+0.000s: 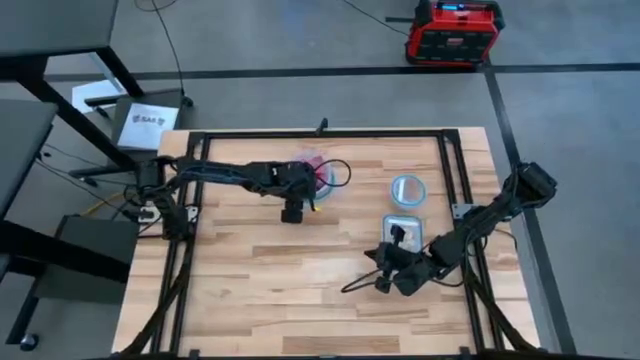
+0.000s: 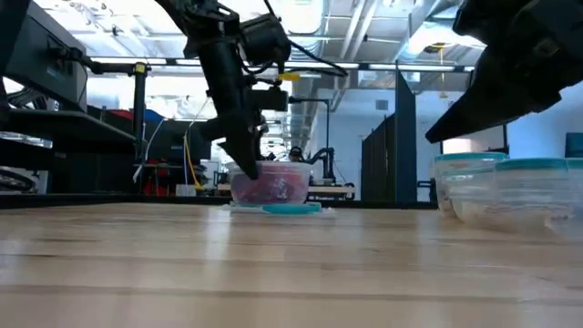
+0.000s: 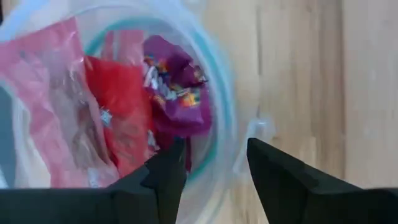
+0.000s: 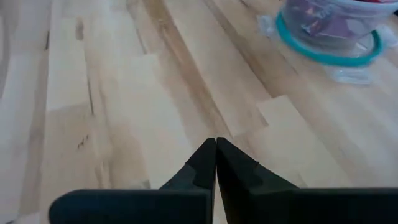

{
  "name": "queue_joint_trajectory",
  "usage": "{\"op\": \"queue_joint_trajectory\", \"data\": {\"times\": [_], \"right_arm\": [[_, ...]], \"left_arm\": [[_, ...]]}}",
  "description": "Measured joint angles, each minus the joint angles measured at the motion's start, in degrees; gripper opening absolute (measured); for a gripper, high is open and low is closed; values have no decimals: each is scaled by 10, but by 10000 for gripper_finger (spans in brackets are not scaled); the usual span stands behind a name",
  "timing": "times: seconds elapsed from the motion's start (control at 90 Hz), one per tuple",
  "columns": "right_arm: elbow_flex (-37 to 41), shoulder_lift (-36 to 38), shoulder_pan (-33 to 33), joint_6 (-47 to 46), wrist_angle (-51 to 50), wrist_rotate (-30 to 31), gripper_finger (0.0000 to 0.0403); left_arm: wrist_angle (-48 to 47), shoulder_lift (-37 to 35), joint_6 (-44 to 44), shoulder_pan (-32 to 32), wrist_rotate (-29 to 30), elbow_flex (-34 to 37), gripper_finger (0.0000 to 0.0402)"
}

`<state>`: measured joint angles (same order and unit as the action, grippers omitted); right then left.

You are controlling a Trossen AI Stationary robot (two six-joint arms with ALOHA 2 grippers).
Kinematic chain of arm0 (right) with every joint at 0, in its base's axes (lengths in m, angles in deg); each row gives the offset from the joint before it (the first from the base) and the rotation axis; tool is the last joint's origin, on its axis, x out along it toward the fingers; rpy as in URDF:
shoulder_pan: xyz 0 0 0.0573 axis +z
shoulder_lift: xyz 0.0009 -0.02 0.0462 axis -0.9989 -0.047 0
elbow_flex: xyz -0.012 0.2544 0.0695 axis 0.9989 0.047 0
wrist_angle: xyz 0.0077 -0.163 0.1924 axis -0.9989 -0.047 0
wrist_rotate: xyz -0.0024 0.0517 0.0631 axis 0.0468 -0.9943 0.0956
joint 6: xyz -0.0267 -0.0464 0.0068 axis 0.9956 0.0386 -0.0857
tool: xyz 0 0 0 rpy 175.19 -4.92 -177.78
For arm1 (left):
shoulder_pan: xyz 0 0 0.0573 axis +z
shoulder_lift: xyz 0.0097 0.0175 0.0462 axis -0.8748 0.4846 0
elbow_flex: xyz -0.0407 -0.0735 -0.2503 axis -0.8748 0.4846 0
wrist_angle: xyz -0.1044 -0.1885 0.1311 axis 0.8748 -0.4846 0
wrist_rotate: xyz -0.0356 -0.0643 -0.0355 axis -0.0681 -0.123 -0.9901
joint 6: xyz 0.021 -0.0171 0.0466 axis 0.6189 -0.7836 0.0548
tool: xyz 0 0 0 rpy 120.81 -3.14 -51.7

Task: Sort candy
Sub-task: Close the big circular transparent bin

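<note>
Wooden table (image 1: 260, 270) is being worked by both arms, with the candy (image 3: 134, 106), red and purple, being held in the clear bowl (image 1: 322, 178) at its far middle. Just beside that bowl's rim the left gripper (image 3: 211, 171) is being poised, fingers parted and empty, the sweets lying directly ahead. Well apart from the bowl, the right gripper (image 4: 216, 163) is being kept pressed closed on nothing.

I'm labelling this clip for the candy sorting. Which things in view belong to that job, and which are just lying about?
Part of the job:
- candy, red and purple, in a clear bowl
- left gripper, open at that bowl's rim
- second clear bowl
- clear tub
- right gripper, shut above bare table

Just lying about:
- red box on the floor
- paper sheet
</note>
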<state>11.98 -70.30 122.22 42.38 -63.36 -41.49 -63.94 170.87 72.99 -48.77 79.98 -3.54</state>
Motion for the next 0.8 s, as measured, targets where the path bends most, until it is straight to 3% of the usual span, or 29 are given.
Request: {"op": "queue_joint_trajectory", "data": {"times": [0.067,0.178,0.233,0.367,0.589,0.8], "right_arm": [[0,0,-1,1,0,0,0],[0,0,-2,1,0,0,0],[0,0,-2,2,0,0,0],[0,0,-2,1,-1,0,0],[0,0,-2,1,0,0,0],[0,0,-2,-1,0,0,0]], "left_arm": [[-8,1,5,2,3,1,127],[-11,1,8,0,0,0,38],[-11,1,5,-1,3,0,15],[-62,-17,-7,-30,70,-14,6],[-186,-85,-131,-145,72,-82,3],[-163,-99,-254,-259,-29,-55,2]]}}
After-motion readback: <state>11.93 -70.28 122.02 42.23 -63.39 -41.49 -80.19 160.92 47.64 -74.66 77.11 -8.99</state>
